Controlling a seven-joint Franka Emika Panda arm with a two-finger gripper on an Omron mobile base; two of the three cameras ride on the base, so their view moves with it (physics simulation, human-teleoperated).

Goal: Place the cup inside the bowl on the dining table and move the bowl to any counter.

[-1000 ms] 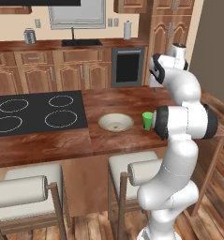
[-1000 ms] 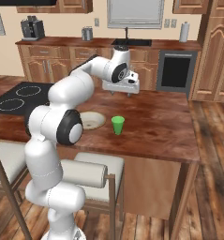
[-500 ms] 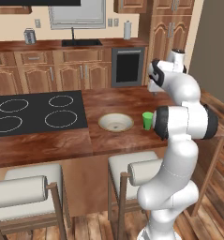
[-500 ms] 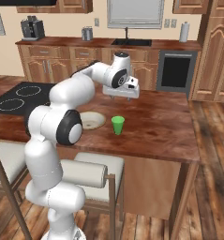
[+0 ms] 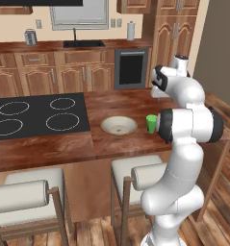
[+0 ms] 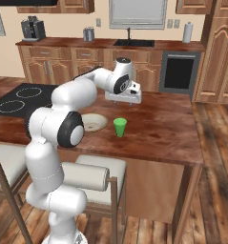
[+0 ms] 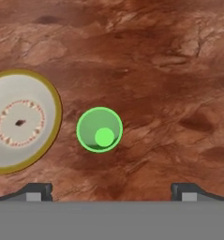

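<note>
Reddish-brown wood covers the desk (image 5: 111,144) in the left base view, with a black cooktop (image 5: 37,115) set into its left part. Below and to the left of the raised pincer (image 5: 158,91), the beige bowl (image 5: 119,126) lies flat on the wood, and the green cup (image 5: 151,123) stands upright just beside it, partly behind the white arm. Two cushioned stools (image 5: 30,202) stand at the near edge. This view does not show how the pincer's jaws stand.

From the right base view the pincer (image 6: 125,98) hangs over the desk (image 6: 158,133) beyond the cup (image 6: 119,127), which stands fully in sight here, apart from the bowl (image 6: 95,122); the arm hides much of the bowl instead. A sink (image 6: 133,43) and a grey canister (image 6: 89,34) sit on the far wall counter.

Looking down from the hand view, the jaws stand wide apart with nothing between them, a dark fingertip (image 7: 37,191) at each lower corner. The cup (image 7: 99,130) lies just ahead, nearer the left tip, its open mouth showing. The bowl (image 7: 22,122) is further left, a brown ring of marks on its floor that the left base view shows less sharply.
</note>
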